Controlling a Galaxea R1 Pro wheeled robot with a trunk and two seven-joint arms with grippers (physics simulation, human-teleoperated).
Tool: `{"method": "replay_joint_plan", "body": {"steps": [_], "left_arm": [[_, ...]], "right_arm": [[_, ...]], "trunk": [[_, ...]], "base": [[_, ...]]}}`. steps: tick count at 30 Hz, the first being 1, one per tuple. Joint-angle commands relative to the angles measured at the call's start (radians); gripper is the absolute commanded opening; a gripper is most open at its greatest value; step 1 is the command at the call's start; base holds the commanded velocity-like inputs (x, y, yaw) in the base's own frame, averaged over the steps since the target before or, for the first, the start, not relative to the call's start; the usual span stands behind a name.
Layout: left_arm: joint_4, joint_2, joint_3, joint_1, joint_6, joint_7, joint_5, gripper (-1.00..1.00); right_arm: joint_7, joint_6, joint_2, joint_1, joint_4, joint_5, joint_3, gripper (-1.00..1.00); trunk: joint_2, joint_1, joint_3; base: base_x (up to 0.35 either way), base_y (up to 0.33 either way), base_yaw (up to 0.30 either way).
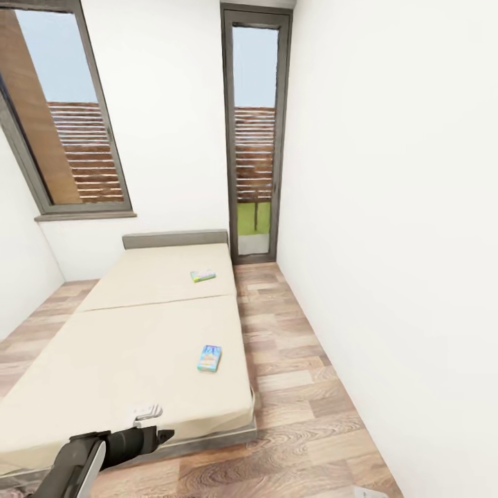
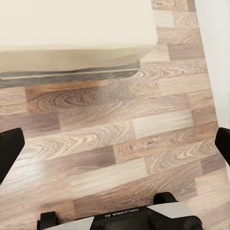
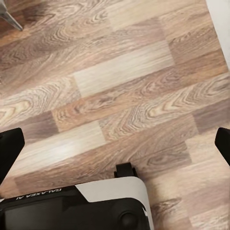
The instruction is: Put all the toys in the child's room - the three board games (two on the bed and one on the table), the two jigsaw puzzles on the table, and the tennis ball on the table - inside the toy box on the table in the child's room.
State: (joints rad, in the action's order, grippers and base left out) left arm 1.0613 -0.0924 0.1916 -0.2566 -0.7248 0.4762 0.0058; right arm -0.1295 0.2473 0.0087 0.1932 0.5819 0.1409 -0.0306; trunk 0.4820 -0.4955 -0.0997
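Observation:
Two board games lie on the beige bed (image 1: 117, 346): a bluish box (image 1: 209, 358) near the bed's right edge, and a green and white box (image 1: 203, 275) further back. My left gripper (image 1: 160, 436) hovers low at the foot of the bed, well short of both boxes. In the left wrist view the left gripper (image 2: 115, 146) is open over the wood floor, with the bed's corner (image 2: 76, 52) ahead. The right gripper (image 3: 115, 143) is open above bare floor planks. The table, toy box, jigsaw puzzles and tennis ball are out of view.
A strip of wood-plank floor (image 1: 297, 373) runs between the bed and the white right wall (image 1: 401, 242). A narrow glass door (image 1: 254, 138) stands at its far end, and a large window (image 1: 66, 117) is on the left. A grey finger of my left gripper shows above the floor in the right wrist view.

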Motion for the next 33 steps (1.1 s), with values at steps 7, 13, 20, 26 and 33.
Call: {"method": "replay_joint_plan", "body": {"steps": [7, 13, 20, 26, 33], "left_arm": [[0.0, 0.008, 0.002, -0.001, -0.007, 0.004, 0.0, 1.0], [0.001, 0.011, 0.002, -0.001, -0.007, 0.004, 0.0, 1.0], [0.002, 0.017, 0.001, -0.001, -0.007, 0.004, 0.0, 1.0], [0.012, 0.037, 0.002, -0.001, -0.007, 0.001, 0.0, 1.0], [0.037, 0.051, 0.0, -0.001, -0.007, -0.002, -0.008, 1.0]], "right_arm": [[-0.004, 0.004, 0.001, 0.0, 0.003, 0.002, -0.002, 1.0], [-0.004, 0.004, 0.001, 0.0, 0.003, -0.008, -0.002, 1.0], [-0.004, 0.004, 0.001, 0.0, 0.003, -0.01, -0.002, 1.0], [-0.004, 0.0, 0.0, 0.0, 0.003, -0.01, -0.004, 1.0], [-0.004, -0.002, -0.001, 0.0, 0.003, -0.009, -0.006, 1.0]], "trunk": [[0.002, -0.001, -0.002], [0.002, -0.001, -0.002], [0.002, -0.001, -0.002], [-0.005, 0.003, 0.001], [-0.054, 0.03, 0.023]], "base": [[0.0, -0.135, 0.277], [0.0, -0.119, 0.29], [-0.016, -0.023, 0.277], [-0.09, -0.024, 0.077], [-0.014, -0.004, 0.012]]}}
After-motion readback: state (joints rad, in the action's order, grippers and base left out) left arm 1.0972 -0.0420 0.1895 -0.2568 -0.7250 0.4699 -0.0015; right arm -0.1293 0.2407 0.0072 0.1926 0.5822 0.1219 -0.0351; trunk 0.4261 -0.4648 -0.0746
